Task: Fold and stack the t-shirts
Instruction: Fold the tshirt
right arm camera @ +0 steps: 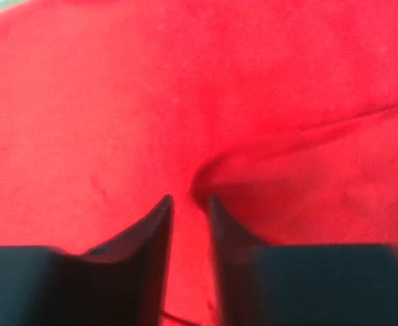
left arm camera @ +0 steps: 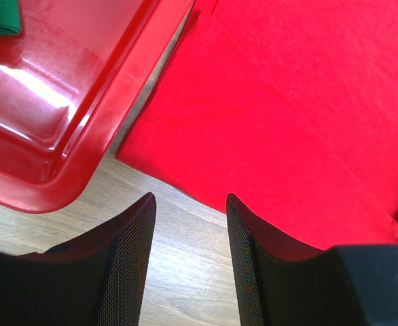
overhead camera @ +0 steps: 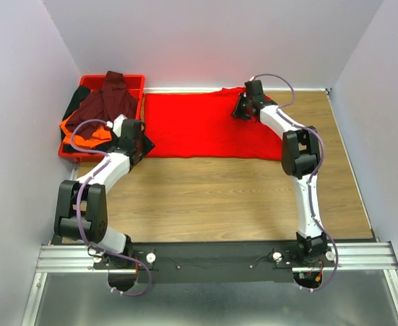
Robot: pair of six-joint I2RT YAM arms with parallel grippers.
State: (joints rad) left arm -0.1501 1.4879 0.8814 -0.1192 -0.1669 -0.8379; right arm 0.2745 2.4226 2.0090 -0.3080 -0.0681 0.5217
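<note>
A bright red t-shirt [overhead camera: 199, 125] lies spread flat across the back of the wooden table. My left gripper [overhead camera: 143, 144] hovers at its front left corner, open, with only bare wood between its fingers [left arm camera: 134, 238] and the red t-shirt [left arm camera: 287, 102] just beyond the tips. My right gripper [overhead camera: 241, 110] is low over the shirt's back right part. Its jaws stand a narrow gap apart, and a raised fold of the red cloth [right arm camera: 267, 156] lies just past the tips of my right gripper [right arm camera: 189, 198]. A dark maroon t-shirt [overhead camera: 111, 98], an orange one [overhead camera: 80, 132] and a black one [overhead camera: 73, 102] are heaped in the tray.
The rigid red plastic tray [overhead camera: 139, 102] stands at the back left corner against the wall, its glossy rim [left arm camera: 83, 149] close to my left fingers. Grey walls close in the table on the left, back and right. Bare wood lies in front of the red shirt.
</note>
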